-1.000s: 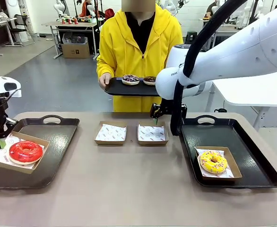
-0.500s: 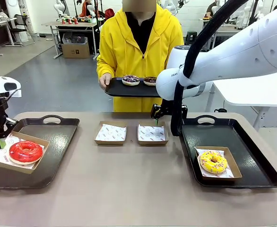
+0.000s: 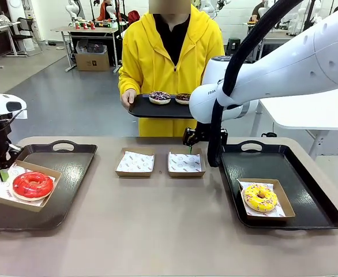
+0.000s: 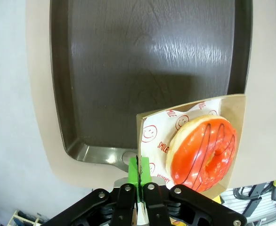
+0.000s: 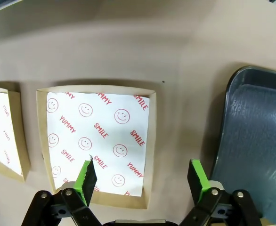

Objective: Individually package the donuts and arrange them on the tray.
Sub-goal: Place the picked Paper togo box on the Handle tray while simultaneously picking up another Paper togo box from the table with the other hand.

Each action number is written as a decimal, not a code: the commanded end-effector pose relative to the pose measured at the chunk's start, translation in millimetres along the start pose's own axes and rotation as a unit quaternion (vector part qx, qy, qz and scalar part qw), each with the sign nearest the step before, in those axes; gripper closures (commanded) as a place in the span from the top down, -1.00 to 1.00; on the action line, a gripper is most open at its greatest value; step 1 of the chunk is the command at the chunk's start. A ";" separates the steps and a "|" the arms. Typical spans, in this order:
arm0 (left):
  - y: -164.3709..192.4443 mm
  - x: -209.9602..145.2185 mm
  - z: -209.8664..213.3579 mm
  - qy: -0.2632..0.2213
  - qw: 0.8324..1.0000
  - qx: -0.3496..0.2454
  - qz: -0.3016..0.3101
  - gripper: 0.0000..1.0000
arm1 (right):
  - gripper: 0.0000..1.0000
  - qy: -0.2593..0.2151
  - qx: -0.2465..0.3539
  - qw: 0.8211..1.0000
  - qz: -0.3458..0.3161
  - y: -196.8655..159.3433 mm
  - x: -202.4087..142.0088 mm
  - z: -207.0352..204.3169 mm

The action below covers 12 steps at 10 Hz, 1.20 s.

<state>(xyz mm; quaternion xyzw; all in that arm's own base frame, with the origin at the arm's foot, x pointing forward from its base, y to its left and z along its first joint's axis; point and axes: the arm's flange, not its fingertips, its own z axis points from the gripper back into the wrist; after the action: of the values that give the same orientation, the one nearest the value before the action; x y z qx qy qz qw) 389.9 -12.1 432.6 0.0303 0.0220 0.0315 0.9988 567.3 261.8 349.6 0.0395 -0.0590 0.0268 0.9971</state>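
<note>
The left tool (image 3: 3,173) is closed on the rim of the cardboard box (image 4: 240,132) carrying the glossy red donut (image 3: 32,184); both are held up over the left tray (image 3: 71,173). The right tool (image 5: 142,176) is held open above an empty paper-lined box (image 5: 98,141) on the tabletop (image 3: 157,231). The yellow-iced donut (image 3: 260,198) sits boxed on the right tray (image 3: 307,196). If the pinched box is pulled or raised further by one rim, it may be tilted, the red donut may be spilled, or the thin cardboard may be bent.
</note>
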 end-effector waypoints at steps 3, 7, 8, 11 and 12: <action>1.6 -4.4 -23.0 -0.057 0.998 -0.012 0.022 -0.98 | 1.00 0.001 0.003 1.000 -0.009 -2.5 -6.3 -17.9; 5.5 -4.0 -46.0 -0.041 0.999 -0.029 0.012 -0.98 | 1.00 0.013 -0.001 1.000 -0.016 -4.9 -5.0 -30.6; 4.6 -2.1 -51.0 -0.037 0.999 -0.030 0.012 -0.98 | 1.00 0.015 0.000 1.000 -0.016 -5.0 -4.4 -33.6; 4.2 3.1 -58.3 -0.029 0.999 -0.030 0.011 -0.98 | 1.00 0.020 0.001 1.000 -0.017 -6.8 -3.3 -37.8; 4.2 6.3 -61.9 -0.024 0.999 -0.031 0.006 -0.98 | 1.00 0.022 0.002 1.000 -0.016 -7.0 -3.7 -38.5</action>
<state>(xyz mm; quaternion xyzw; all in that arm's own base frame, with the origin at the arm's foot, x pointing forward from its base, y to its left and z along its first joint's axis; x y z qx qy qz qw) 389.0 -6.6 374.2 0.0150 0.0011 0.0448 0.9989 566.5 256.4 313.6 0.0324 -0.0339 0.0206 0.9987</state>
